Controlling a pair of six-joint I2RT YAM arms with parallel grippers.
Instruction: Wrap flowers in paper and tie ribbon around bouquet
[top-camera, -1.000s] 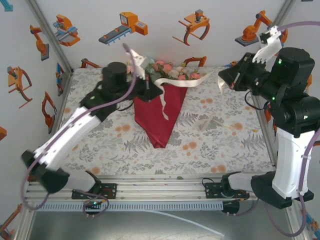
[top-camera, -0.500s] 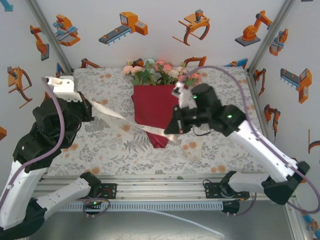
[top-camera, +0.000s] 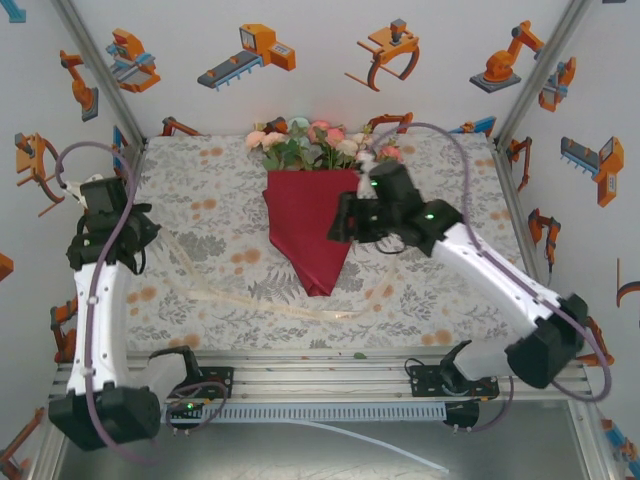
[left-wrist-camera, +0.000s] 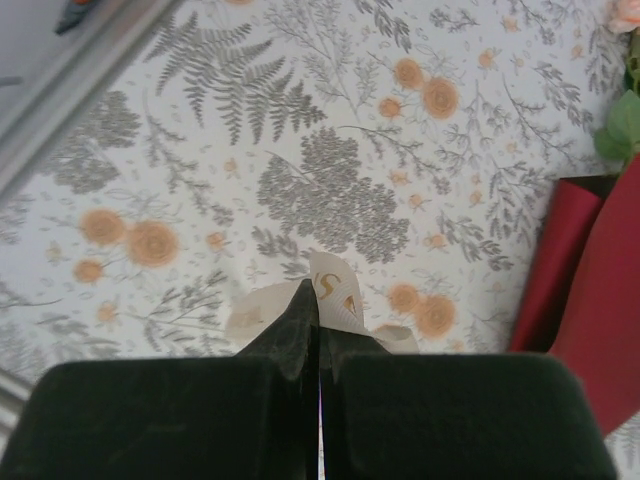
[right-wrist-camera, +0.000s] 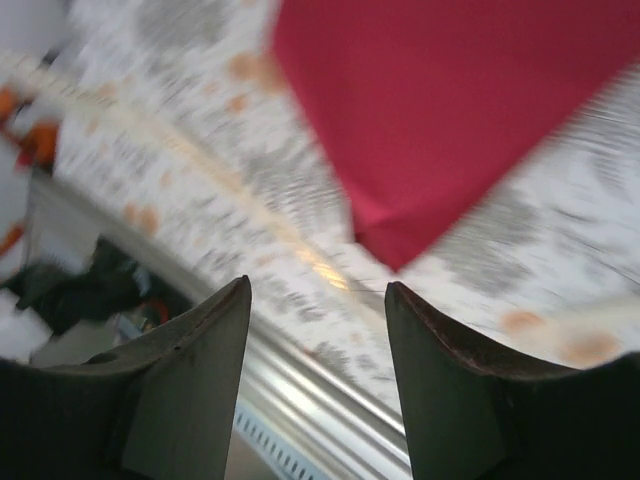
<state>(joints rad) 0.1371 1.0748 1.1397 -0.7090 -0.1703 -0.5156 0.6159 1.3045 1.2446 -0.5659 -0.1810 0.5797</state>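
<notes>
The bouquet lies at the back middle of the table: pink, peach and cream flowers (top-camera: 312, 143) stick out of a dark red paper (top-camera: 308, 225) cone whose tip points toward me. The cream ribbon (top-camera: 250, 303) lies slack on the table in front of the cone, running from my left gripper (top-camera: 152, 237) toward the front middle. My left gripper (left-wrist-camera: 318, 300) is shut on one end of the ribbon (left-wrist-camera: 337, 288), left of the paper (left-wrist-camera: 590, 300). My right gripper (top-camera: 340, 225) hovers open at the cone's right edge. Between its fingers (right-wrist-camera: 318, 290) I see nothing held; the paper (right-wrist-camera: 450, 110) and ribbon (right-wrist-camera: 200, 170) lie blurred below.
The table (top-camera: 450, 290) has a printed leaf-and-orange-dot cloth. A metal rail (top-camera: 320, 375) runs along the near edge. Walls with robot stickers close in the back and both sides, and a frame post (left-wrist-camera: 70, 100) stands near my left gripper.
My right gripper has opened and let the ribbon go; the strip, taut between both grippers before, now lies slack on the table. My left arm has drawn back left, still holding its end.
</notes>
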